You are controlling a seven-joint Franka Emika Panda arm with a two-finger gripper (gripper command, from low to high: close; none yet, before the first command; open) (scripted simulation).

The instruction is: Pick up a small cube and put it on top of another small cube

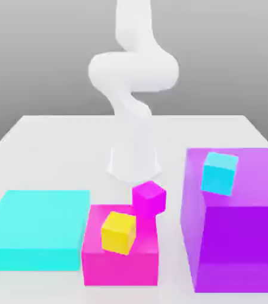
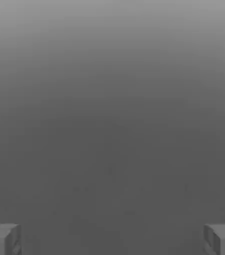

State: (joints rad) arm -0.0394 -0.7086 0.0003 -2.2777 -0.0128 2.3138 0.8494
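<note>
The exterior view has a yellow cube (image 1: 118,233) sitting turned askew on a low pink block (image 1: 121,268), a magenta cube (image 1: 149,199) near it by the block's far corner toward the exterior view's right, and a light-blue cube (image 1: 220,173) on the tall purple block (image 1: 243,240); all three small cubes are plain and solid-coloured. The hand view adds the jaws (image 2: 112,240), spread wide apart with nothing between them, against plain grey.
</note>
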